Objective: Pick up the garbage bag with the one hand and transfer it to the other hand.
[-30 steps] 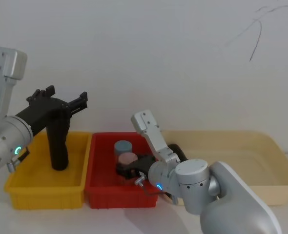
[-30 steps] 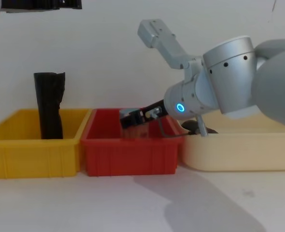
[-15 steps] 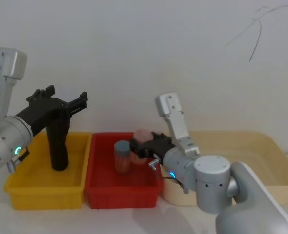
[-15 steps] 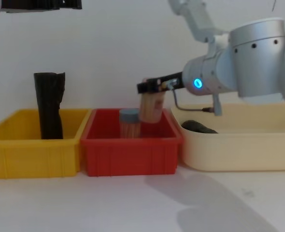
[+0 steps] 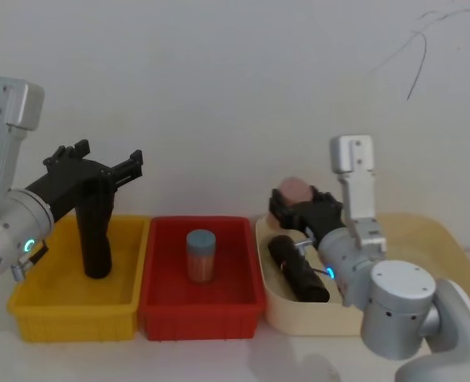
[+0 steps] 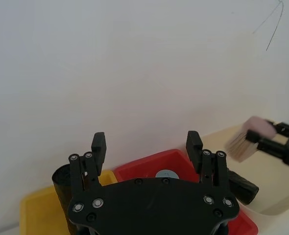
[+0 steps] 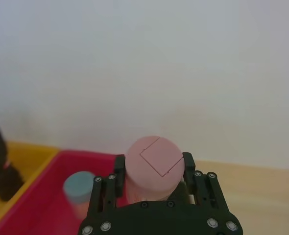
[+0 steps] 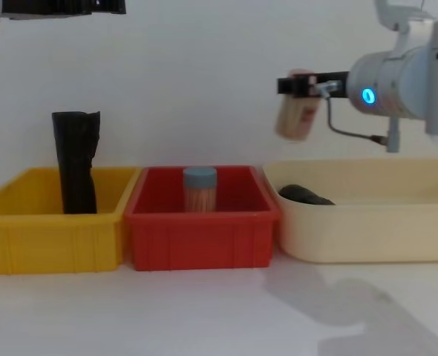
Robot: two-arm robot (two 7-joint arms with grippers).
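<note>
So here's where we're at: the actual bag handoff hasn't started, as far as we can judge. The black slim-fingered right gripper with the blue light ring [image 8: 297, 85] is up over the near-left end of the shallow cream plastic tray [image 5: 426, 227], jaws clamped on a small pink-lidded cylindrical jar [image 8: 297, 115], not on any bag. The tight black plastic garbage bag roll [image 5: 297, 269] is lying on its side in that cream tray, right below the jar; we can't make out a label band on it from here. The black left gripper with the teal-green light ring [image 6: 146, 142] hangs high above the yellow plastic bin [image 5: 68, 322] with its jaws wide apart and nothing between them. A crinkly black roll [image 5: 95, 239] stands upright in that yellow bin, and a blue-lidded jar [image 5: 201, 255] sits in the red plastic bin [image 5: 159, 306] in the middle. Our guess at the next move: the pink jar has to get put down somewhere so a gripper is free, then one of them goes down onto the roll across its width.
</note>
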